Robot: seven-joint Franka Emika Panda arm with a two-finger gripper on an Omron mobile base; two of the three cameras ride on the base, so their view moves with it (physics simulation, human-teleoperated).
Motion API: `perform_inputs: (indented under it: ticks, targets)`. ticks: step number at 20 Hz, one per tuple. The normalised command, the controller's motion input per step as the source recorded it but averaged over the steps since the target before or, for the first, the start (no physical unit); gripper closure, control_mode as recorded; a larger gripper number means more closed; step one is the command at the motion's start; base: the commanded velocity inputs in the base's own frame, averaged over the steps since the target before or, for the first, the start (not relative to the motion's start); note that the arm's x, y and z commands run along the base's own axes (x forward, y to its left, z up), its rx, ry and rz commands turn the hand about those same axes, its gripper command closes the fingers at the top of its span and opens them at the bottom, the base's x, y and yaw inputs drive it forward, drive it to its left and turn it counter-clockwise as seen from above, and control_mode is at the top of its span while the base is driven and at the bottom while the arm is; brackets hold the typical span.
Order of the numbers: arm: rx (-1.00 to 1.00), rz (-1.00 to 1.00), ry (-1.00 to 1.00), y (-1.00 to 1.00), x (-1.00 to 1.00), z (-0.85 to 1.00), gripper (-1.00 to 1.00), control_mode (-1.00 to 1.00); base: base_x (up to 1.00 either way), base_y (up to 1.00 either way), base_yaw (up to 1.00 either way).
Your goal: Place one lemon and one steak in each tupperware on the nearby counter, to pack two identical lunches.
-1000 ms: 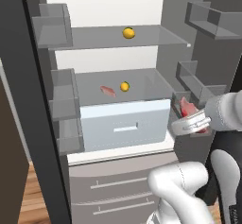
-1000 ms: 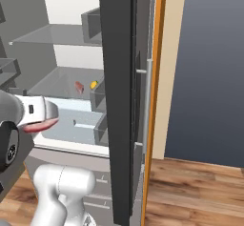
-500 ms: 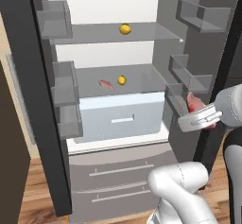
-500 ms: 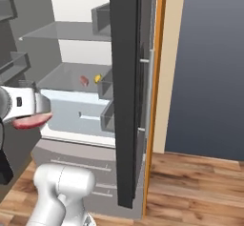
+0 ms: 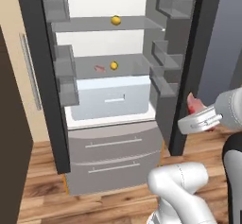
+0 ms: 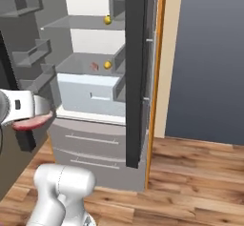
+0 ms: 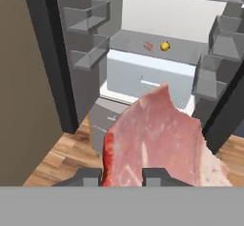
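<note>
- Gripper: fingers drawn narrow and clamped on a steak; the hand sat outside the open refrigerator, in front of its right door in the left base view, and at the left edge in the right base view.
- Held steak: a flat pink-red slab with paler marbling, rising between the finger tips in the hand view; in the left base view its red edge showed above the hand, and in the right base view it hung below the hand.
- Change from one second earlier: the whole picture in both base views had shifted and the refrigerator appeared farther off, with more wooden floor showing, so the camera had moved; the hand with its steak lay farther out from the shelves than before.
- Second steak: small pink piece lying on the middle shelf, same place as earlier.
- Lemon, middle shelf: just beside the second steak, apart from it; unchanged.
- Lemon, upper shelf: on the glass shelf above; unchanged.
- White drawer: below the middle shelf, closed.
- Grip: unchanged over the interval.
</note>
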Motion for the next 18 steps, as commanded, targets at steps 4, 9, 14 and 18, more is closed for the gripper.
perform_inputs:
  ticks: [4,9,14,18]
  targets:
    - [0.0,0.0,0.0,0.0,0.0,0.0,1.0,1.0,-0.15,-0.7,-0.08]
    - [0.0,0.0,0.0,0.0,0.0,0.0,1.0,1.0,0.0,-0.93,-0.08]
    - [0.0,0.0,0.0,0.0,0.0,0.0,1.0,1.0,0.0,-1.0,-0.05]
    - [0.0,0.0,0.0,0.0,0.0,0.0,1.0,1.0,0.0,-1.0,0.0]
